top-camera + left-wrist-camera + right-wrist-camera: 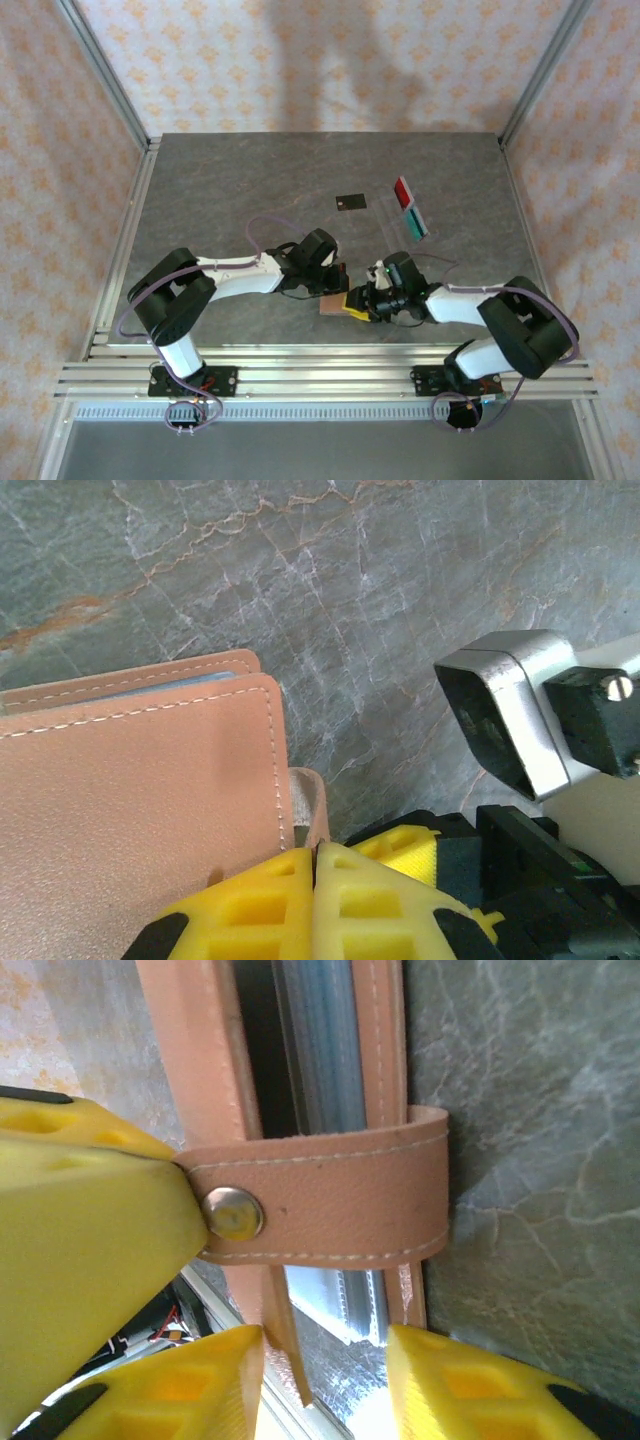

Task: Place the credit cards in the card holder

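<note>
lying flat on the grey marbled table (200,190), the thin black plastic credit card (350,201) is seen out beyond the arms, its long axis running left to right. to its right, the thin red plastic credit card (403,189) and the thin teal plastic credit card (416,222) are laid end to end, red farther and teal nearer, their long axes in one line slanting from far-left to near-right. all three are well apart from the pinkish-tan stitched leather card holder (130,820), which is found between the two arms near the table's front edge. in the right wrist view the card holder is seen edge-on, its long axis running up and down the picture, with clear sleeves shown between its two covers. a leather strap (330,1195) with a round metal snap (232,1212) is wrapped across it at right angles. the left gripper (315,880) is closed tight on the card holder's strap, yellow fingers pressed together. the right gripper (325,1380) is set with its jaws apart, one on each side of the card holder's edge; whether they are pressing on it cannot be told.
</note>
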Controlling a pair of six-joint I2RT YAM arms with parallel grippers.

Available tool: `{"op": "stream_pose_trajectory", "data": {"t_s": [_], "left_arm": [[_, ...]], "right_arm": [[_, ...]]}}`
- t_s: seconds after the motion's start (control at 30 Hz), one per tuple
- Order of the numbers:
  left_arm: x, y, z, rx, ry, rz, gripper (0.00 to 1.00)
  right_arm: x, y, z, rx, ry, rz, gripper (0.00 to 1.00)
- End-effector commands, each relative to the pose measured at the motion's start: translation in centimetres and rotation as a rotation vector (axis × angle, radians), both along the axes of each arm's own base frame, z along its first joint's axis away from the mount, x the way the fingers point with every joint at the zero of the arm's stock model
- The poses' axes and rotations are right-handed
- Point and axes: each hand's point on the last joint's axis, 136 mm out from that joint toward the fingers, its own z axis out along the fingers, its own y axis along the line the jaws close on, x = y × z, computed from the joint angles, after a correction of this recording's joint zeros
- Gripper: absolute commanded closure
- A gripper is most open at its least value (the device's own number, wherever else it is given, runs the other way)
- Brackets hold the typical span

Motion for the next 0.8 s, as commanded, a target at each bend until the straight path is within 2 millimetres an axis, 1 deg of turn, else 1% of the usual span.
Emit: {"op": "stream_pose_trajectory", "data": {"t_s": [0.0,0.1,0.17,0.23,0.3,0.47,0.77], "left_arm": [[0.0,-0.6,0.3,-0.021,0.003,-0.005,1.0],[0.0,-0.6,0.4,-0.02,0.001,-0.006,1.0],[0.0,-0.5,0.7,-0.021,-0.002,-0.01,1.0],[-0.1,-0.1,1.0,-0.016,-0.006,-0.012,1.0],[-0.3,0.3,1.0,-0.009,-0.012,-0.014,1.0],[-0.6,1.7,0.0,-0.005,0.004,0.007,1.0],[-0.6,2.9,-1.2,0.017,-0.012,0.024,1.0]], "right_arm": [[0.8,0.7,0.5,0.035,-0.039,-0.015,0.71],[0.8,0.8,0.4,0.03,-0.036,-0.008,0.82],[0.6,0.6,0.1,0.012,-0.029,-0.004,0.92],[0.4,0.1,-0.4,-0.025,-0.018,-0.002,0.96],[0.2,-0.3,-0.9,-0.054,-0.015,0.0,0.97],[0.2,-1.0,-1.8,-0.105,0.0,-0.006,0.99],[0.1,-1.5,-1.6,-0.123,0.004,-0.006,1.0]]}}
